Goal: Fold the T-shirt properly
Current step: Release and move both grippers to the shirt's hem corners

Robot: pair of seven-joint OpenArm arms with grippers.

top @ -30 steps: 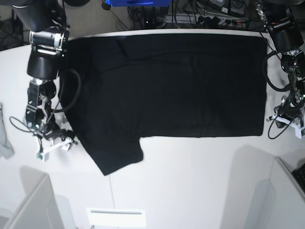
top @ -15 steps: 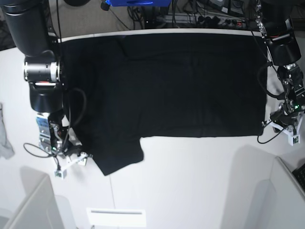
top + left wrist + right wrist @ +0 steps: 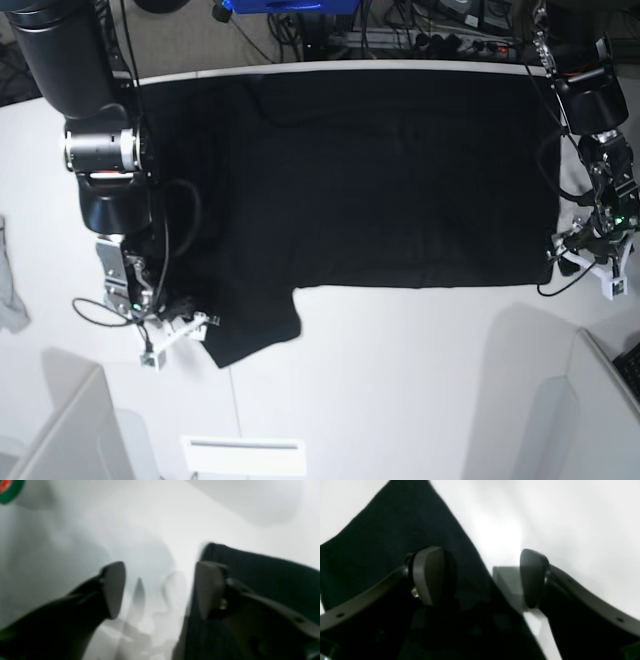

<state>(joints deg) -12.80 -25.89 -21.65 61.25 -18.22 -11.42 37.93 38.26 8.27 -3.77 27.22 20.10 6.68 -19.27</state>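
Since the earlier frames both arms have come down toward the near edge of the shirt (image 3: 380,170); the right gripper (image 3: 175,335), on the base view's left, has slid from the table's edge at 9 o'clock to the sleeve tip at about 7 o'clock, and the left gripper (image 3: 590,265) has stayed by the shirt's corner at 4 o'clock; the shirt itself lies as it did.

The shirt is spread flat and plain black on the white table (image 3: 400,380), filling the far half from 10 to 2 o'clock; one sleeve juts out toward 7 o'clock; the near hem runs straight across the middle.

In the right wrist view the right gripper (image 3: 480,577) has its jaws wide apart, gripping nothing; the pad at 9 o'clock (image 3: 428,575) stands over the black cloth (image 3: 395,542), the pad at 3 o'clock (image 3: 532,577) over bare table (image 3: 570,517); the cloth edge runs between them.

In the left wrist view, which is blurred, the left gripper (image 3: 160,590) also has its jaws apart with nothing between them but white table (image 3: 150,530); the pad at 3 o'clock (image 3: 208,590) sits at the shirt's edge (image 3: 262,580), the pad at 9 o'clock (image 3: 113,588) over the table; whether either pad touches cloth I cannot tell.

A pale grey scrap (image 3: 8,290) lies at the base view's far 9 o'clock edge, well apart from the shirt.
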